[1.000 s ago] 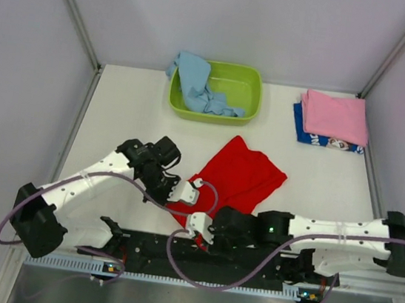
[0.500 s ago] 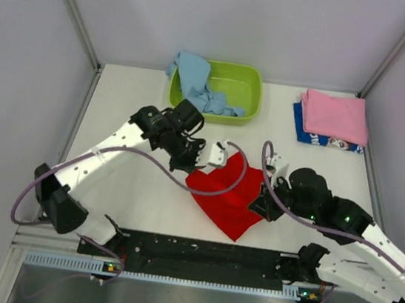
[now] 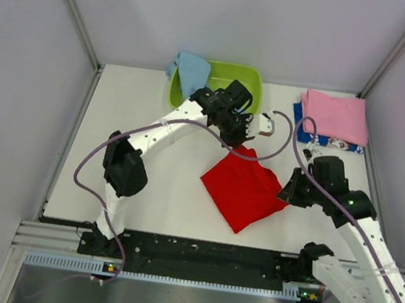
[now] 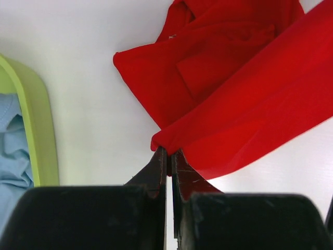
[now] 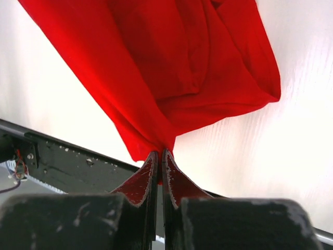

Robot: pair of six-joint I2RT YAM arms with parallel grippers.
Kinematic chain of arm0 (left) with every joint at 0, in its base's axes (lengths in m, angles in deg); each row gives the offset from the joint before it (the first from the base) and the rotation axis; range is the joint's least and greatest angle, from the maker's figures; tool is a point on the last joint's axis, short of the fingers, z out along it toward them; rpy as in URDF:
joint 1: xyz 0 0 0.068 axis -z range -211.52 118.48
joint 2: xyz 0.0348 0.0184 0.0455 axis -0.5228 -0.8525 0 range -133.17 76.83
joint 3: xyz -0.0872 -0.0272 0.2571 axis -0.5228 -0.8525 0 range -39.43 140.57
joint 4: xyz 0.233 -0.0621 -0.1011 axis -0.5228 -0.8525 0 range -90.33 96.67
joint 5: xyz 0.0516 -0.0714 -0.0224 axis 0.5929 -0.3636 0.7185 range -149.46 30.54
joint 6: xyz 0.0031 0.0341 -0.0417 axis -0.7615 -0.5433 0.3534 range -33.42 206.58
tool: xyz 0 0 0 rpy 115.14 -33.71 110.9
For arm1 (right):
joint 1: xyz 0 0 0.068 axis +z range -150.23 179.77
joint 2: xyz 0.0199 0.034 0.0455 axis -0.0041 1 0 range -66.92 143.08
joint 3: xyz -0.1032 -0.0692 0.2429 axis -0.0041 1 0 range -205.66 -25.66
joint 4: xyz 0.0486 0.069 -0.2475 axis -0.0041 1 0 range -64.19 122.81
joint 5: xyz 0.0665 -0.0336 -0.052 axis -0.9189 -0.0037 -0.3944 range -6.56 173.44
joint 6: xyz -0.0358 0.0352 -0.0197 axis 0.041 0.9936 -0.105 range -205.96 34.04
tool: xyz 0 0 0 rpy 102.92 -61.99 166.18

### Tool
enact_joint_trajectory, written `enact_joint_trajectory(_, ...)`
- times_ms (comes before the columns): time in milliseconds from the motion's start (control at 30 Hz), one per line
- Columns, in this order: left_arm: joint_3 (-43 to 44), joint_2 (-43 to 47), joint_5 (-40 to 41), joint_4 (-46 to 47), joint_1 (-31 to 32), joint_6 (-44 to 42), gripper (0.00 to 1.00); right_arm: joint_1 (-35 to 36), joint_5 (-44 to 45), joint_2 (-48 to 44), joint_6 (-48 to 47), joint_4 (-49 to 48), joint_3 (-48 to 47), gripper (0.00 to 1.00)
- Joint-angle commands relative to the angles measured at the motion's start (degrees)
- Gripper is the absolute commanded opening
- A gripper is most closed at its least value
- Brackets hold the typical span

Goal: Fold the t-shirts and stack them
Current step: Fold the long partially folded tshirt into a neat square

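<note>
Bright red cloth t-shirt [image 3: 246, 191]: centre of the top view, a rough diamond on the white table top [image 3: 118, 110]. I hold it by its upper-right edge. That edge runs on a diagonal from the top corner, mid-frame, down to the right-hand corner. The bulk of the cloth lies to the lower left of that line, with its lowest point toward bottom centre.

Left gripper [image 3: 240, 145] has the top corner. In its wrist view the fingertips [image 4: 158, 167] are pressed together with a fold of red hem nipped between them. Right gripper [image 3: 285, 193] has the right-hand corner, its fingertips [image 5: 148, 174] likewise pinching red cloth, which drapes away toward the top of that view.

My read: the coming move turns on that held edge. An arm sits at each end, so neither is nearer. The free cloth lies lower left, so that is the way to carry the edge for a fold.

Further out: lime green plastic basin [image 3: 256, 75] at upper centre, just above the left gripper, with a light blue cloth t-shirt [image 3: 191, 68] over its left rim. Pink folded t-shirt [image 3: 334, 115] at upper right rests on a dark blue printed t-shirt [image 3: 316, 139]; the stack is on the right arm's side.
</note>
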Motion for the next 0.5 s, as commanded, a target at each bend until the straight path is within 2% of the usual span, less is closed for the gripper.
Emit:
enact_joint_trajectory(0,5.18,-5.45,4.77,4.77,0.26,1.85,0.0,-1.51,4.52,1.78,2.21,2.77,0.81,0.0)
enact_joint_trajectory(133,7.82,-9.42,6.97,7.14,1.84,2.2,0.0,-3.18,9.1,2.92,6.42,2.6,0.2,0.0)
enact_joint_trajectory(467,7.91,-16.18,12.24,17.42,4.13,4.13,0.0,-7.04,16.84,8.46,16.88,-3.29,3.8,0.0)
